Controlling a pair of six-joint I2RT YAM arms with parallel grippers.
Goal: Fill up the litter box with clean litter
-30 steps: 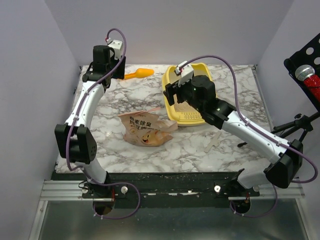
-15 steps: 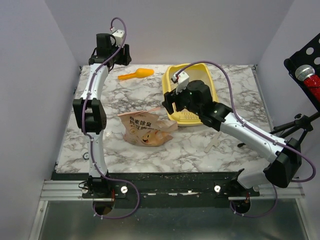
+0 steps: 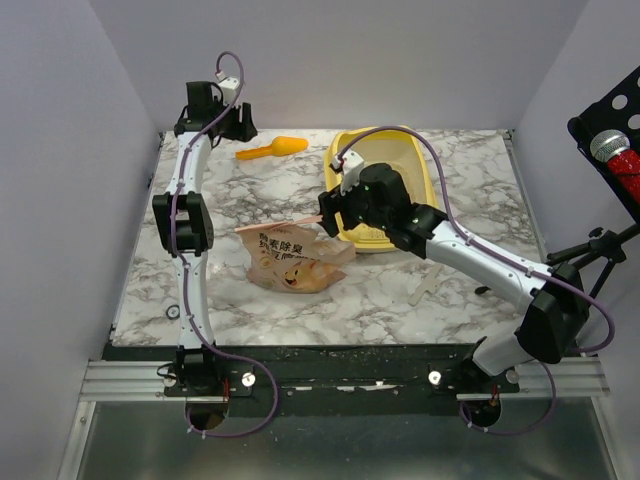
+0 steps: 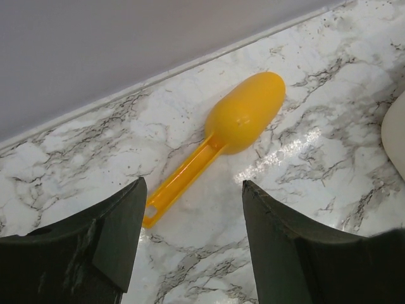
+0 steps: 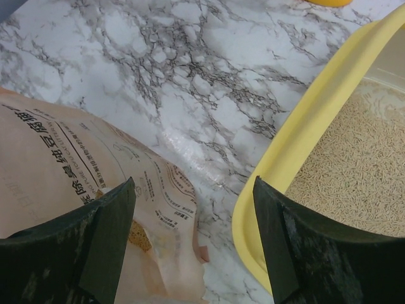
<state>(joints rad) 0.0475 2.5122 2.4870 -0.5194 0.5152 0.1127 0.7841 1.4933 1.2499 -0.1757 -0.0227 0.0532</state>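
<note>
The yellow litter box (image 3: 424, 172) sits at the back centre-right of the marble table, and its rim (image 5: 309, 124) crosses the right wrist view. Beige clean litter (image 5: 354, 166) lies inside it. The pinkish-tan bag (image 3: 290, 258) stands crumpled at mid-table and also shows in the right wrist view (image 5: 63, 158). My right gripper (image 3: 334, 210) is open and empty, hovering over the gap between bag and box (image 5: 193, 190). My left gripper (image 3: 240, 124) is open and empty at the back left (image 4: 193, 190), just short of the orange scoop's handle.
The orange scoop (image 3: 272, 149) lies near the back wall, bowl toward the box, and also shows in the left wrist view (image 4: 237, 120). Walls close the left side and the back. A black stand with a red microphone (image 3: 615, 150) is at the right.
My left arm has stretched out toward the back left corner. My right gripper has slid from above the box's left rim toward the bag.
</note>
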